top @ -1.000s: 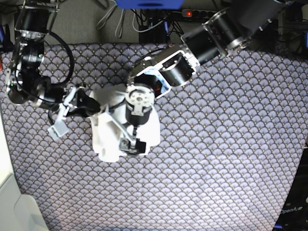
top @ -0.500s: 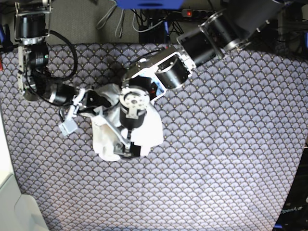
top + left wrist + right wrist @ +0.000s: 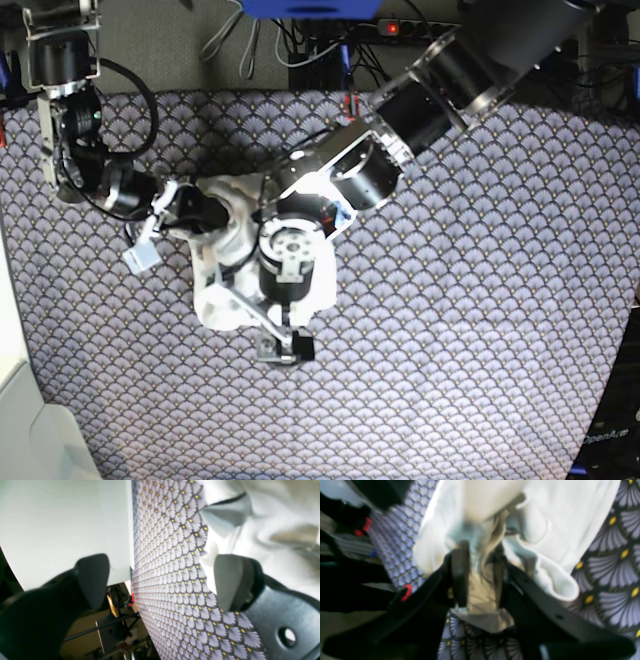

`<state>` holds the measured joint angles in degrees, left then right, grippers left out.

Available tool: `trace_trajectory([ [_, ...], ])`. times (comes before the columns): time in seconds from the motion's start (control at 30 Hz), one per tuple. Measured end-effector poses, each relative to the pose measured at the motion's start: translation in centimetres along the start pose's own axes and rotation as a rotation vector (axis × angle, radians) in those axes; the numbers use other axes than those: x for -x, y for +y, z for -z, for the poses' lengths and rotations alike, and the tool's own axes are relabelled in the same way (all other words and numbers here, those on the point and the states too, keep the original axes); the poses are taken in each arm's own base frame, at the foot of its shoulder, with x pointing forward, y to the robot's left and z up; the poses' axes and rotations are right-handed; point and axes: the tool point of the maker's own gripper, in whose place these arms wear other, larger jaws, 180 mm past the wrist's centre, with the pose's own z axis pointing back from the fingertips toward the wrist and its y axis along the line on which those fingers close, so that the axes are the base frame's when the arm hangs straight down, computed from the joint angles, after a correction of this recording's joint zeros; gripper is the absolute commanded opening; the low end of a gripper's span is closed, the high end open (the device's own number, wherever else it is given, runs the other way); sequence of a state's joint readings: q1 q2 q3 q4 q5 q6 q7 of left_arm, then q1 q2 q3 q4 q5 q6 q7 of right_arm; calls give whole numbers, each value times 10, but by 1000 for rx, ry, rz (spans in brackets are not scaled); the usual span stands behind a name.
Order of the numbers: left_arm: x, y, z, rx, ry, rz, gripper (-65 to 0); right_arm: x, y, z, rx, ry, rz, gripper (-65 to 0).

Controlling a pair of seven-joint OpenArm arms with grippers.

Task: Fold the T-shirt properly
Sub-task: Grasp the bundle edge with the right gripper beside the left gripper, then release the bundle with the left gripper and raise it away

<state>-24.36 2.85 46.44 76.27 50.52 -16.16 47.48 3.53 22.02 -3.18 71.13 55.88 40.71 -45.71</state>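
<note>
Item: T-shirt (image 3: pixel 228 262), white, bunched in 1 compact heap on the patterned cloth (image 3: pixel 480 330), left of centre in the base view.

Progress: judged early; no flat, squared fold visible.

Axis: roughly 12 to 6 o'clock; collar and hem indistinguishable.

Right gripper (image 3: pixel 480 577): closed on a fold at the heap's 10 o'clock side.

Left gripper (image 3: pixel 160 580): wide open, empty, at the 6 o'clock edge.
</note>
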Motion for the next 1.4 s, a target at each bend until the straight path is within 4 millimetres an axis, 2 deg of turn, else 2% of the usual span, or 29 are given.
trace_trajectory([
  [0.1,-1,29,-10,-54,-21,-90,0,-3,1,1,5,3,-22,-469],
  [0.2,18,61,-20,-131,4,-210,0,-8,4,-4,24,36,-91,-469],
  [0.3,46,65,-28,-145,57,-294,0,-16,7,-12,39,37,-144,-469],
  [0.4,92,61,-39,-143,180,-361,0,-24,8,-21,54,41,-189,-469],
  [0.5,131,73,-56,-210,258,-382,0,-32,7,-31,72,25,-215,-469],
  [0.57,148,69,-69,-222,280,-382,0,-39,2,-48,115,-3,-219,-469],
  [0.67,177,44,-87,-184,342,-384,0,-46,-5,-70,195,19,-257,-469],
  [0.8,215,47,-108,-231,422,-415,0,-69,20,-79,193,-22,-337,-469],
  [0.87,241,37,-120,-224,485,-413,0,-67,34,-74,180,0,-364,-469],
  [0.97,290,10,-147,-185,639,-414,0,-64,56,-62,146,4,-375,-469],
  [1.1,328,10,-173,-210,724,-380,0,-66,77,-47,93,-36,-359,-469],
  [1.23,364,-9,-206,-182,848,-360,0,-59,74,-38,76,-19,-323,-469],
  [1.3,371,-13,-213,-173,877,-366,0,-54,70,-26,57,30,-321,-469],
  [1.4,376,-10,-217,-192,885,-374,0,-60,63,-15,15,13,-292,-469],
])
